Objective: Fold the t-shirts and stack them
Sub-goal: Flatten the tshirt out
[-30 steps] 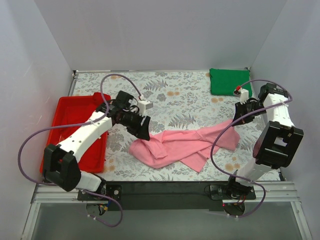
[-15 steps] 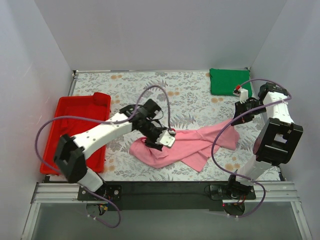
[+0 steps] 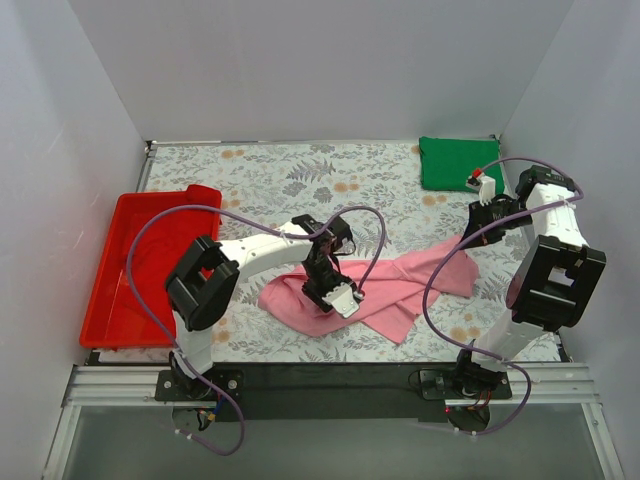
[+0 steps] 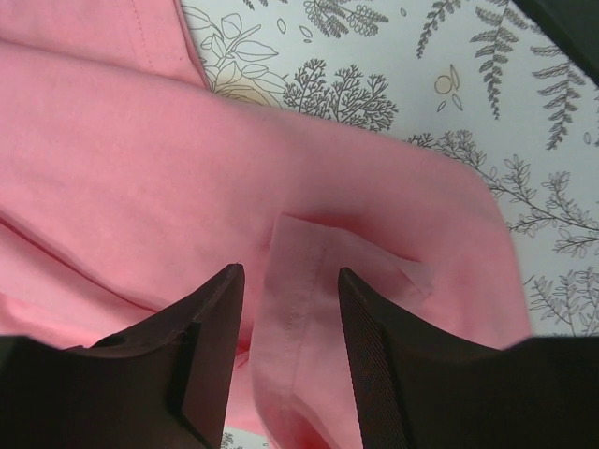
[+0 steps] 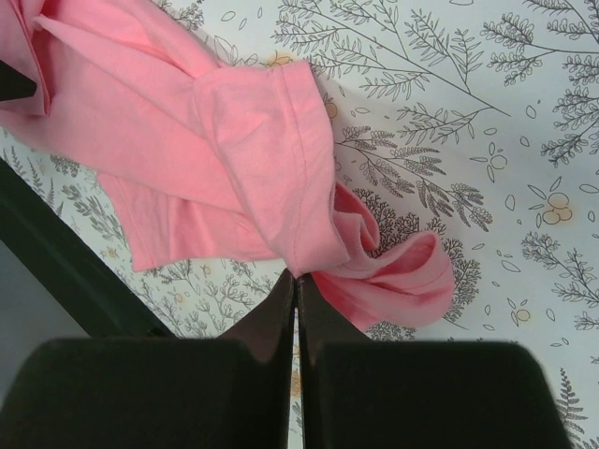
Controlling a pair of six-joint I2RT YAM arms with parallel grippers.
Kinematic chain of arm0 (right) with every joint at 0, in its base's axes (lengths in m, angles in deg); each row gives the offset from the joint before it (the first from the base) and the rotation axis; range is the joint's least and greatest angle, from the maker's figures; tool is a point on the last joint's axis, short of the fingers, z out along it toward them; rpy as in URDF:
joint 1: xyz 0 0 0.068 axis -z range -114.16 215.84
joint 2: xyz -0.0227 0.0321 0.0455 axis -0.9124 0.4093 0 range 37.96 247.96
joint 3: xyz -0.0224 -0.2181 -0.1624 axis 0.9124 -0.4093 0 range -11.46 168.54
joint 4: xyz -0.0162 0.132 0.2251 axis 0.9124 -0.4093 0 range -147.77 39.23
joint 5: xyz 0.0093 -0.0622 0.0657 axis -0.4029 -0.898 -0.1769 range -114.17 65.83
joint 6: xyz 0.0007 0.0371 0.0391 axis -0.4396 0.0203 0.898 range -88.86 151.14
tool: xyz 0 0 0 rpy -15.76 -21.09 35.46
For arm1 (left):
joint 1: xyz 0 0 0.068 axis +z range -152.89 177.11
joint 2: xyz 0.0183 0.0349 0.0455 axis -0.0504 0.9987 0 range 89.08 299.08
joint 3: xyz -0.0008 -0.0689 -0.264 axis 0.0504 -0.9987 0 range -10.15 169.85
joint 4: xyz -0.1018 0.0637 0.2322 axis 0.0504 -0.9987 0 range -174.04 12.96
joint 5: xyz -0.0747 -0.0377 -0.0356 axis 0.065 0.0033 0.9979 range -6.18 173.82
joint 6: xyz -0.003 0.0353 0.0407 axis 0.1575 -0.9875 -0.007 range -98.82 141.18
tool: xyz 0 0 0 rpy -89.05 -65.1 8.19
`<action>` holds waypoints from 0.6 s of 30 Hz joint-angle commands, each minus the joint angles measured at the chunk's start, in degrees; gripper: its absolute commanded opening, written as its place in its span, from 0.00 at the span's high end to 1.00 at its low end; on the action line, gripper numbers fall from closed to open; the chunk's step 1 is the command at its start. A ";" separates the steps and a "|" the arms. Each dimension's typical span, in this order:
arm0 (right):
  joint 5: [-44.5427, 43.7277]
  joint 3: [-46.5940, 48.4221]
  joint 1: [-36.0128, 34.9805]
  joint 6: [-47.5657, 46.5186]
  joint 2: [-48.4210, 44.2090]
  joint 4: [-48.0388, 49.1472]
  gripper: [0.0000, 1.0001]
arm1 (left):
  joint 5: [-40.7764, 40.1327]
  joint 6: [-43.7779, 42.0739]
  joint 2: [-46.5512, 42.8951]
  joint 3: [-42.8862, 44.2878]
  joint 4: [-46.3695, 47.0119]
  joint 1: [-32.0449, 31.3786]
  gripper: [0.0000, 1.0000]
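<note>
I see a soft matt pink cloth t-shirt (image 3: 395,285), a matt dark green cloth t-shirt (image 3: 455,162) and a glossy red plastic tray (image 3: 110,270).

Overall light: bright, even and soft across the whole bench (image 3: 380,190); the pale walls look flat.
Direction: from above, diffuse.
Shadows: faint and soft-edged under the left arm (image 3: 262,247) and along the folds of the pink t-shirt (image 3: 400,285); deeper beneath the raised hem in the left wrist view.
Colour: red tray (image 3: 105,310) strongly saturated.
Top view: sharp to the corners, walls leaning outward.
Left wrist view: cloth slightly soft; left gripper (image 4: 290,273) nearly black, ribbing just legible.
Right wrist view: leaf print crisp; right gripper (image 5: 297,277) a dark silhouette.
</note>
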 commanded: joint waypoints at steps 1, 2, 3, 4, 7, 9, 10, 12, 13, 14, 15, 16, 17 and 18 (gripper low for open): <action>2.06 -0.97 0.00 -0.75 -0.26 -1.15 0.99 | -0.84 -3.34 0.30 -1.04 3.54 -0.30 0.56; 2.06 -1.15 0.00 -0.84 -0.27 -1.06 0.99 | -0.48 -3.51 0.47 -1.04 3.73 -0.30 0.55; 2.06 -1.24 0.00 -1.02 -0.27 -1.06 0.99 | 0.04 -3.52 0.47 -1.13 3.90 -0.56 0.55; 2.06 -1.42 0.08 -1.02 -0.27 -1.06 0.99 | -0.13 -3.60 0.56 -1.13 4.08 -0.74 0.55; 2.14 -1.86 0.00 -1.11 -0.09 -1.06 0.99 | -0.04 -4.31 1.18 -1.74 4.16 -1.18 0.55; 2.32 -1.86 0.08 -1.02 0.17 -1.06 0.99 | -0.13 -4.74 1.61 -2.80 4.26 -1.44 0.55; 2.32 -1.77 0.08 -1.02 0.17 -1.06 0.99 | -0.22 -4.92 1.70 -3.15 4.26 -1.70 0.55; 2.32 -1.68 0.08 -1.02 0.35 -1.15 0.99 | -0.22 -5.10 1.88 -4.38 4.08 -2.14 0.57; 2.23 -1.59 0.17 -1.10 0.44 -1.15 0.99 | -0.22 -5.10 1.88 -4.73 3.64 -2.23 0.58; 2.14 -1.59 0.08 -1.11 0.44 -1.15 0.99 | -0.13 -5.27 1.79 -5.34 3.38 -2.32 0.59; 2.06 -1.51 0.08 -1.11 0.52 -1.15 0.99 | -0.13 -5.19 1.71 -5.78 3.20 -2.32 0.61; 1.97 -1.51 0.08 -1.11 0.53 -1.06 0.99 | -0.22 -5.27 1.62 -6.22 3.11 -2.32 0.62; 1.97 -1.51 0.08 -1.02 0.53 -1.15 0.99 | -0.74 -5.27 1.53 -6.58 3.20 -2.32 0.64; 2.05 -1.51 0.08 -1.02 0.70 -1.15 0.99 | -0.92 -5.27 1.35 -7.45 3.46 -2.32 0.65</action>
